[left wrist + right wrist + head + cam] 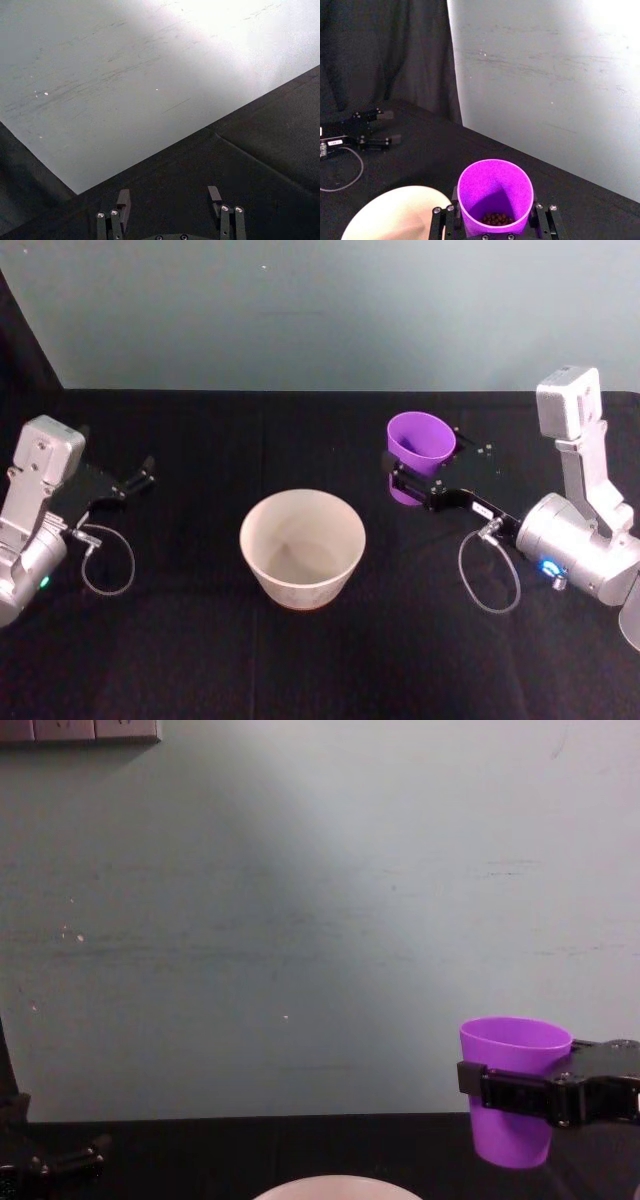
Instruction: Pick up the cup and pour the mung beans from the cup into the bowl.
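The right gripper [425, 462] has its fingers clamped on the one small, tapered purple plastic cup [420, 440], whose long axis is upright, with dark mung beans [496, 218] inside. The single wide, round, pale bowl [302, 492] lies near, at the cup's 8 o'clock. The left gripper [148, 472], fingers apart, is parked at the bowl's 9 o'clock.

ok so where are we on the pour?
Done: the right claw is shut on the cup, held upright to the right of the bowl. In hand: getting the cup over the bowl; the mung beans lie in the cup's bottom, none poured. Left: tip the cup over the bowl, whose inside looks bare. The left claw sits open and idle at the table's left.
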